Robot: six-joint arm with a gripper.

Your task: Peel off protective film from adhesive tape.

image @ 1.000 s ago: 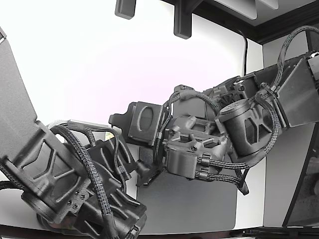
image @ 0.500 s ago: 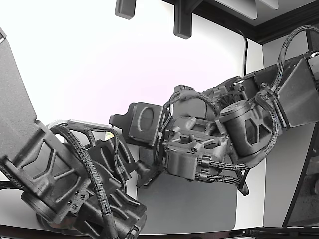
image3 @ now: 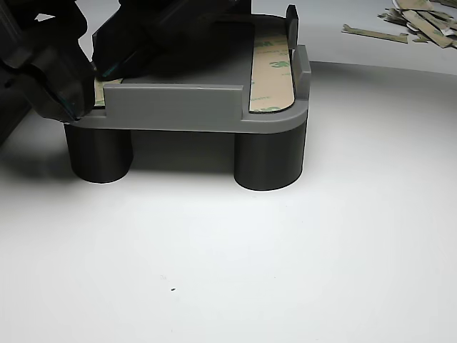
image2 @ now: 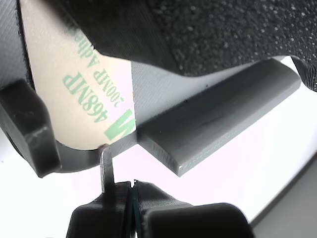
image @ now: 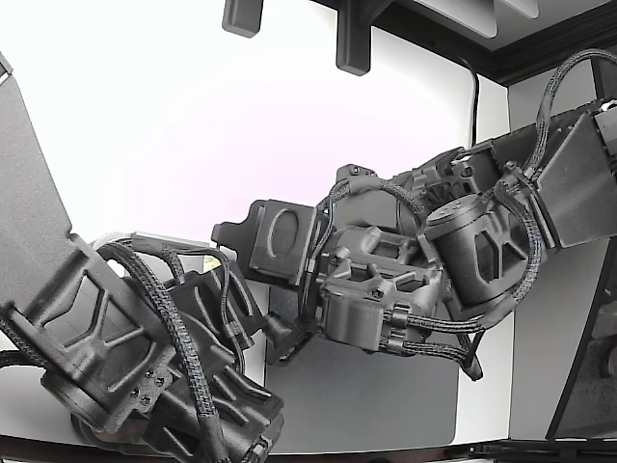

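A beige film (image2: 74, 99) with green 3M print covers an adhesive tape strip lying in a grey fixture (image2: 213, 119). My gripper (image2: 105, 157) has its dark jaws pressed together, and its thin metal tip touches the film's rounded end. Whether the tip pinches the film is unclear. In the other view my gripper (image3: 96, 71) sits over the fixture's (image3: 178, 107) left end, hiding most of that strip (image3: 100, 89). A second film-covered strip (image3: 271, 71) lies uncovered on the fixture's right side. The exterior view shows only two black arms crowded together; the tips are hidden.
The fixture stands on two dark round legs (image3: 268, 161) on a white table (image3: 285, 271). Several peeled film strips (image3: 421, 18) lie at the far right. A raised grey wall (image3: 175, 103) runs along the fixture's front. A grey mat (image: 386, 405) lies under the arms.
In the exterior view the arm on the right has crept slightly down and to the right. The other arm has stayed still.
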